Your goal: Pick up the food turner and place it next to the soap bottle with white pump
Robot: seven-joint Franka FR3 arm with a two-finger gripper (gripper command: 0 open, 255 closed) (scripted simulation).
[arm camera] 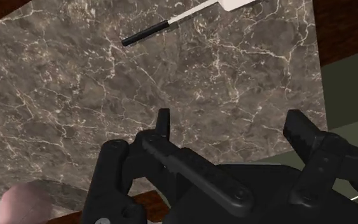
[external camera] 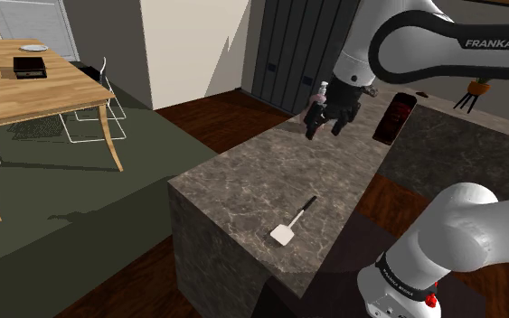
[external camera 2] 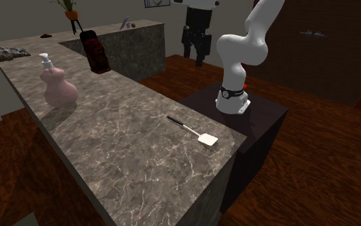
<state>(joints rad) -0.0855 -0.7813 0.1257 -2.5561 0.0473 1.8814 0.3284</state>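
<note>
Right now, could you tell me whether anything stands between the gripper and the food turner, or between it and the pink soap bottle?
Nothing visible does. The open gripper hangs over the marble counter, whose bare top runs to the food turner and on to the pink soap bottle; the dark container stands off that line.

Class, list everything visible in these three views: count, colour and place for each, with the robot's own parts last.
food turner: one, white blade, black handle, flat on the counter near the stand
soap bottle: one, pink, white pump, upright on the counter, apart from the food turner
dark container: one, black and dark red, on the counter beyond the soap bottle
counter: one, marbled grey-brown
potted plant: one, orange pot, far counter section
dining table: one, light wood, shoulder view's left
box: one, black, on the dining table
chairs: at least two, white, beside the dining table
arm: one, white, dark joints
claw: one, black, open, above the counter
stand: one, dark box, beside the counter
</note>
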